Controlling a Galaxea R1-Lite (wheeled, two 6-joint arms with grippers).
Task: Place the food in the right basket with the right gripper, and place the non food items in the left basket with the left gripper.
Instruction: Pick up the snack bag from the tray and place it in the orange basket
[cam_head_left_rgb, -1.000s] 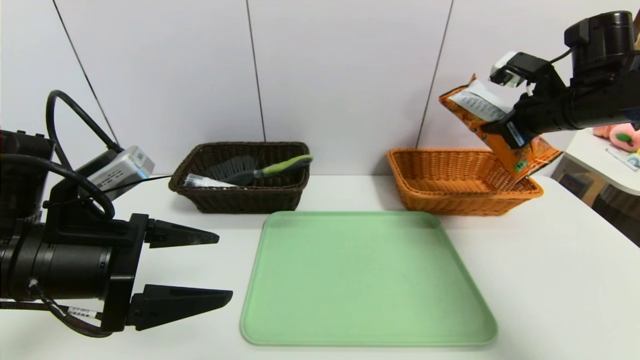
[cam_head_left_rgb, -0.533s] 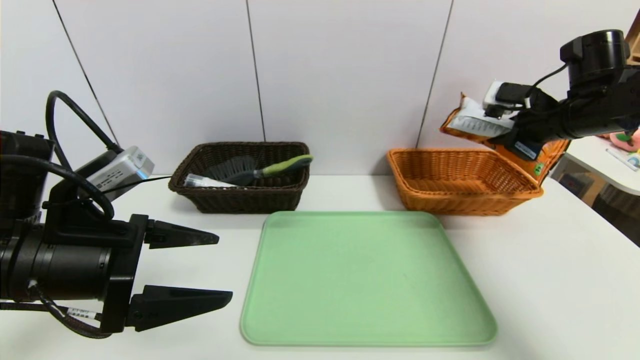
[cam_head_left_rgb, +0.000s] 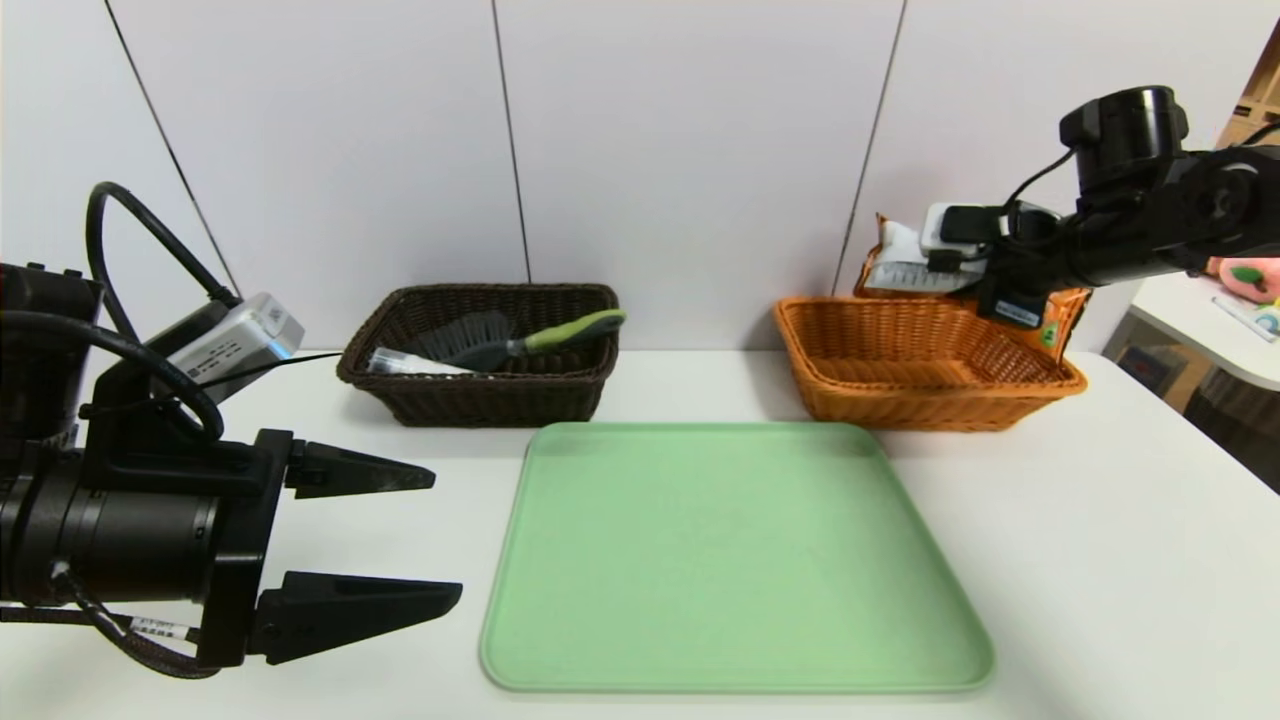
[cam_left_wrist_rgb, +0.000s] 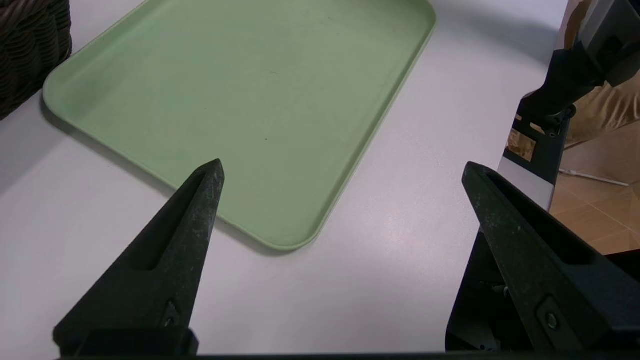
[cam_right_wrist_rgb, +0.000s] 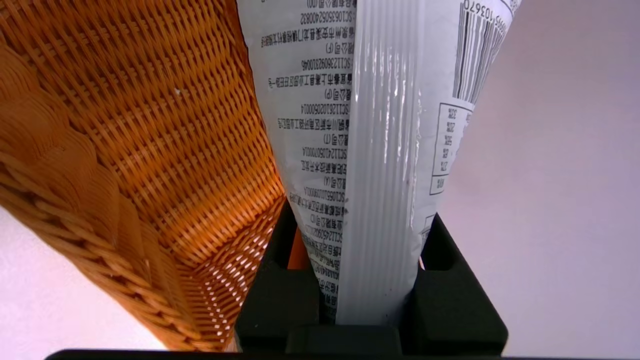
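Observation:
My right gripper (cam_head_left_rgb: 985, 288) is shut on the orange snack packet (cam_head_left_rgb: 1062, 312), holding it just above the back right rim of the orange-tan basket (cam_head_left_rgb: 900, 405). The packet lies nearly level, white label panel toward the front. In the right wrist view the packet (cam_right_wrist_rgb: 375, 125) runs out from between the fingers (cam_right_wrist_rgb: 280, 280), with the basket's weave (cam_right_wrist_rgb: 125, 125) beside it. The dark brown basket (cam_head_left_rgb: 480, 402) holds the scrub brush (cam_head_left_rgb: 520, 342) and the white bottle (cam_head_left_rgb: 410, 364). My left gripper (cam_head_left_rgb: 448, 537) hangs open at the front left, over the table beside the tray's corner (cam_left_wrist_rgb: 343, 167).
A bare green tray (cam_head_left_rgb: 735, 560) lies in the middle of the white table, in front of both baskets, and fills much of the left wrist view (cam_left_wrist_rgb: 240, 75). A side table with a pink toy (cam_head_left_rgb: 1245, 275) stands past the table's right edge.
The right arm has come down and moved left with the packet, which has swung from steeply tilted to nearly level over the orange basket's back rim. The left arm has not moved.

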